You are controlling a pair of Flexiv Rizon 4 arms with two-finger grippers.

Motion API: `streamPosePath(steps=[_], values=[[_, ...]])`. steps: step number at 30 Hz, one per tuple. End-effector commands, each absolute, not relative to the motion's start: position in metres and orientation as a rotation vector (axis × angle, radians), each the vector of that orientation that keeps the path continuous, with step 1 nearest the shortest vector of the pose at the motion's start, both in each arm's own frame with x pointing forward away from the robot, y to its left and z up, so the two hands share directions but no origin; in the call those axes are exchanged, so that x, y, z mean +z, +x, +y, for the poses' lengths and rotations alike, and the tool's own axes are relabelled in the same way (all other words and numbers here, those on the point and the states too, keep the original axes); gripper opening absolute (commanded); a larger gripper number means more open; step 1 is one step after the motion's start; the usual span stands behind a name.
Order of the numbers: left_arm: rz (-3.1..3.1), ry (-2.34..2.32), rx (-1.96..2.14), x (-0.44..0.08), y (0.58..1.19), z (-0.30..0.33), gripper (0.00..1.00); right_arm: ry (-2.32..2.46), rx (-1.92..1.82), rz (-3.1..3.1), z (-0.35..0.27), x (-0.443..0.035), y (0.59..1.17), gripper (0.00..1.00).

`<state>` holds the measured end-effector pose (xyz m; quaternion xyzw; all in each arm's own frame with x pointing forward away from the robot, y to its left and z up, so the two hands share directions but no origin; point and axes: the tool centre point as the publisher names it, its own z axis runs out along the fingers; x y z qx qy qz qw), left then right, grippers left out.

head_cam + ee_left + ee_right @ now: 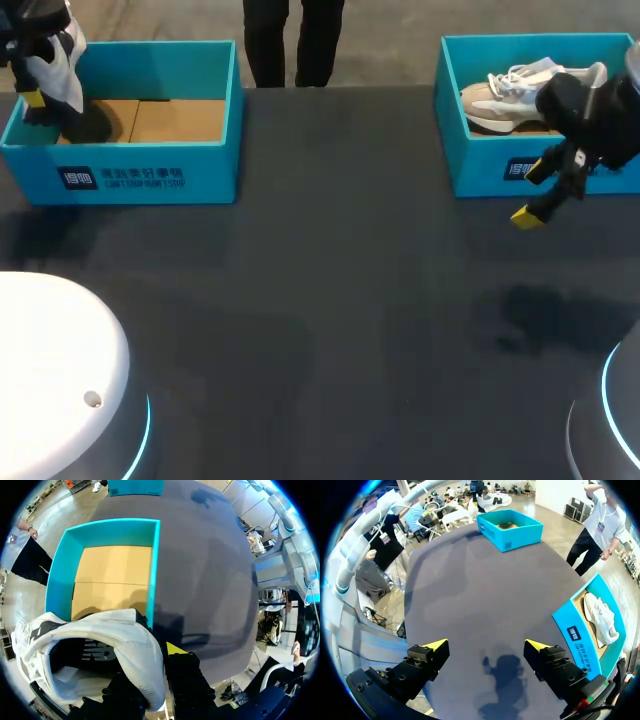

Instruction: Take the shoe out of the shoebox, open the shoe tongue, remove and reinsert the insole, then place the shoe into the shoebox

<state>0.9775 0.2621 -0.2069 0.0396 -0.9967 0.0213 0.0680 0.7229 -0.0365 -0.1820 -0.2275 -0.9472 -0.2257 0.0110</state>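
1. The left gripper [36, 93] is clenched on the collar of a white shoe [132, 645]. One yellow tip shows just beside the fabric, and the shoe's dark opening faces the wrist camera.
2. In the head view this held shoe hangs over the far left corner of the left shoebox [150, 180], at about 10 o'clock on the dark surface [330, 300]. The box's brown cardboard floor shows ahead of the gripper.
3. The right gripper [486, 646] is released, with its fingers spread wide and nothing between them. It is above the bare surface, and its shadow lies beneath it.
4. It hovers just in front of the near wall of the right shoebox [480, 165], at about 2 o'clock.
5. A second shoe [510, 95], white with its laces showing, lies inside that box.
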Motion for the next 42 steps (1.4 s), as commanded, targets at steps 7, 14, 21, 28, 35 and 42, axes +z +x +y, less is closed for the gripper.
streamPosePath(steps=[7, 14, 21, 28, 35, 42], values=[[-2.972, 0.131, 0.088, -0.206, 0.995, 0.269, 0.00, -0.709, -0.698, -2.954, -0.036, -0.183, 0.725, 1.00], [-2.972, 0.131, 0.088, -0.206, 0.995, 0.269, 0.00, -0.709, -0.698, -2.954, -0.036, -0.183, 0.725, 1.00], [-2.971, -0.060, 0.101, -0.203, 0.992, 0.275, 0.00, -0.709, -0.698, -2.954, -0.036, -0.183, 0.725, 1.00], [-2.852, -0.795, -0.117, -0.197, 0.999, 0.296, 0.00, -0.709, -0.698, -2.954, -0.036, -0.183, 0.725, 1.00], [-2.455, -1.551, -0.330, -0.191, 1.021, 0.315, 0.00, -0.709, -0.698, -2.954, -0.036, -0.183, 0.725, 1.00], [-2.067, -2.068, -0.298, -0.182, 1.028, 0.327, 0.00, -0.709, -0.698, -2.954, -0.036, -0.183, 0.725, 1.00]])
